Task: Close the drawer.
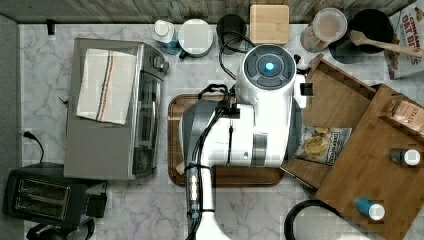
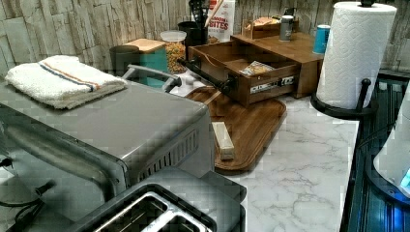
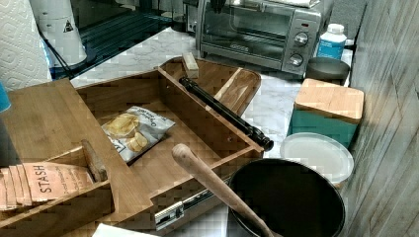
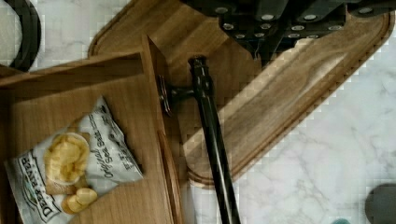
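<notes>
The drawer (image 1: 332, 97) stands pulled out of its wooden cabinet, with its front reaching over a dark round-cornered tray (image 1: 175, 145). In the drawer (image 3: 183, 143) lies a bag of chips (image 3: 136, 129). A black bar handle (image 3: 222, 111) runs along the front. The wrist view looks down on the drawer (image 4: 93, 88), the handle (image 4: 212, 135) and the chips (image 4: 74, 161). My gripper (image 4: 275, 42) hangs over the tray (image 4: 289, 88), just outside the handle and apart from it. In the top view the white arm (image 1: 260, 115) covers the drawer front.
The cabinet's slab top (image 1: 360, 165) bears small bottles and a tea box. A toaster oven (image 1: 115, 110) and a toaster (image 1: 45, 195) stand at the top view's left. A small wooden block (image 2: 223, 140) lies on the tray. A paper towel roll (image 2: 355, 53) stands beside the cabinet.
</notes>
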Available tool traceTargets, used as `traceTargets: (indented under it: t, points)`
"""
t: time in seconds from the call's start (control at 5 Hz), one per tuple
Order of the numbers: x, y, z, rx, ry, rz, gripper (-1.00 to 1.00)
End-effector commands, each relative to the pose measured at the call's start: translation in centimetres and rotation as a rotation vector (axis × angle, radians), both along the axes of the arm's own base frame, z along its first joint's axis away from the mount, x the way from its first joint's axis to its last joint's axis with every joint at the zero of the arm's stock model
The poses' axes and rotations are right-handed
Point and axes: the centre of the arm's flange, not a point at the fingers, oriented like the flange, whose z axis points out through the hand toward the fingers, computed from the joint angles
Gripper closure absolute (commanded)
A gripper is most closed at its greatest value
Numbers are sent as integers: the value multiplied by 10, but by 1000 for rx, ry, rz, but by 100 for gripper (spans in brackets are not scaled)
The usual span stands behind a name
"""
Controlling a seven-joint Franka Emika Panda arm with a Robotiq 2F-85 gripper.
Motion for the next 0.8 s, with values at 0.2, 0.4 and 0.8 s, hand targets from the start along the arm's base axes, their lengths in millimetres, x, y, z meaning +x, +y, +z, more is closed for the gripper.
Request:
traceTargets:
  t: [0.2,0.4,0.8]
  points:
    - [46,1,-44,14,-11,45,100]
    - [67,4,-69,-23,-45,51,100]
    - [95,2,-114,-51,-96,29,100]
